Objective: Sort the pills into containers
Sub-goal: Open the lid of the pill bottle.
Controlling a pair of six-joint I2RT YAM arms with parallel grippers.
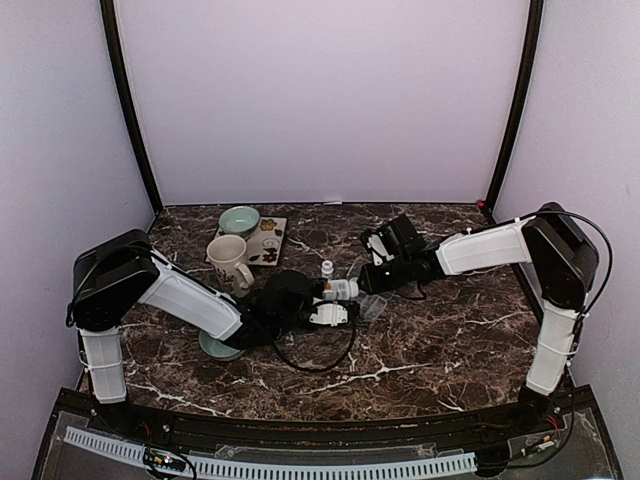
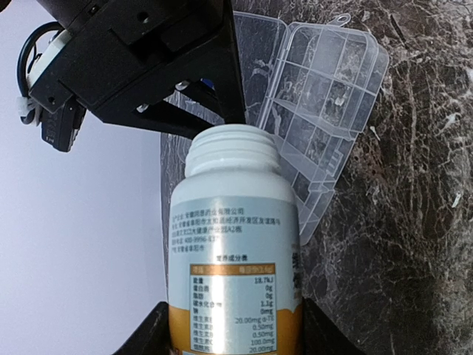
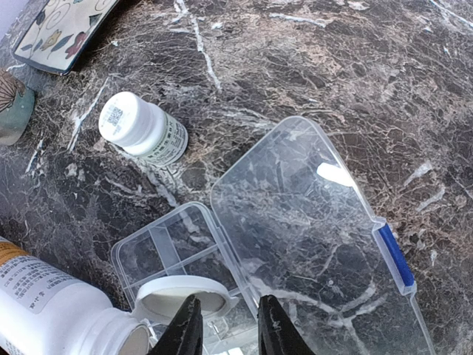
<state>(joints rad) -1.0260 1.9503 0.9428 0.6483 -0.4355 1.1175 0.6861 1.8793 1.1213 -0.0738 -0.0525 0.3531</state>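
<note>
While the left hand clamps an uncapped bottle aimed at the open pill box mid-worktop, the box looks empty, so sorting has barely begun. Right hand over the box: can't tell its grip.

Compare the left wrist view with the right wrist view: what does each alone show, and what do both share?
Only the left wrist view: the right arm's black housing and the lilac wall. Only the right wrist view: a small white-capped bottle, a white cap, the lid's blue latch and a patterned tray. Both: the open pill organiser, the uncapped large bottle and the marble table.
</note>
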